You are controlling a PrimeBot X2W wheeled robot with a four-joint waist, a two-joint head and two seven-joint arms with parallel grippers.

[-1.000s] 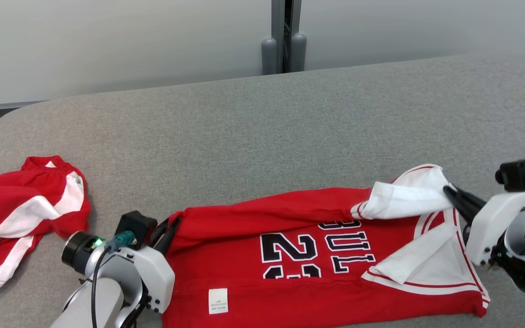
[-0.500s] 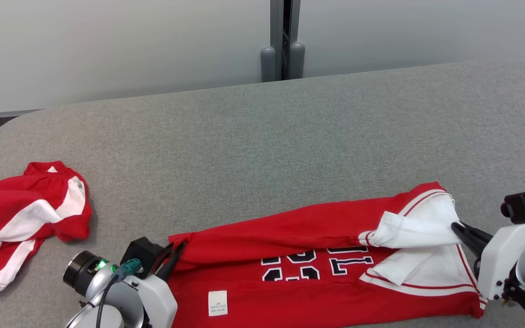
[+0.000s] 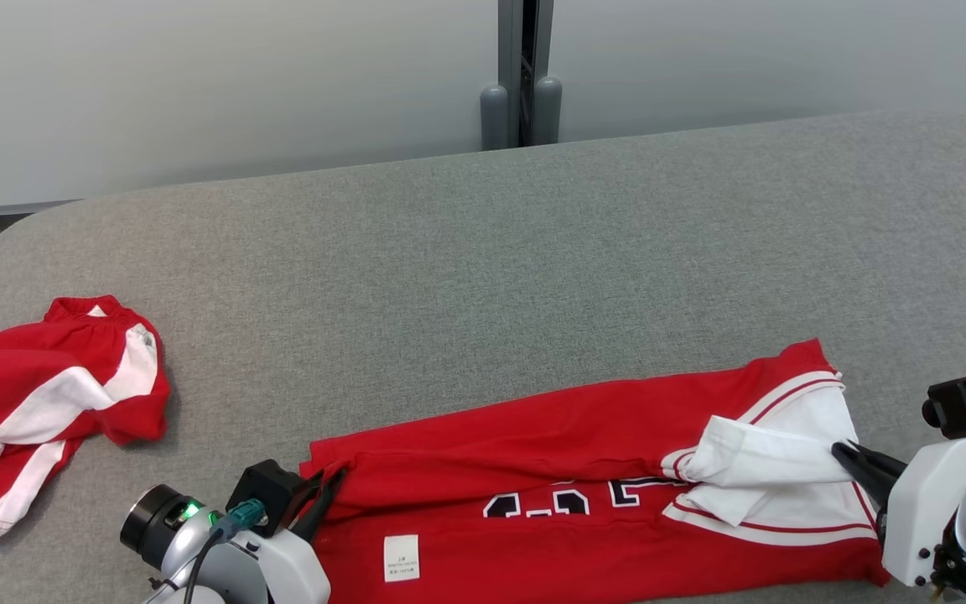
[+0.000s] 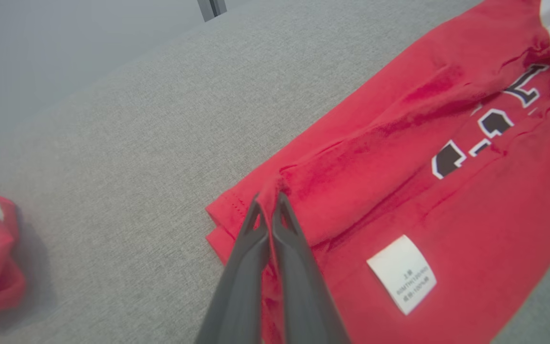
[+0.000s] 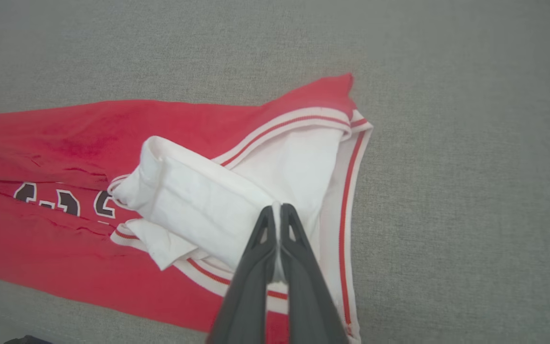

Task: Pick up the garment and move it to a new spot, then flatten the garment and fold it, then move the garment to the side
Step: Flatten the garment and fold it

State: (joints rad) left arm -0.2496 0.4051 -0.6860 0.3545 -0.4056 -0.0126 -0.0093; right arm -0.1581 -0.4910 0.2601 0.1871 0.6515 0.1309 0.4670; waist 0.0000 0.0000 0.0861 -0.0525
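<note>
Garment (image 3: 533, 428) lies lengthwise on the grey surface (image 3: 449, 252). Left end effector (image 4: 268, 200) pinches its red hem; right end effector (image 5: 277, 208) pinches its white fabric.

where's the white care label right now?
Head view, bottom edge left of centre: the care label lies on the jersey, just right of the left gripper.

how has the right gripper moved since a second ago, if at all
Yes. The right gripper, shut on the jersey, has drawn back toward the robot, lower in the head view and farther from the grey post at the back.
</note>
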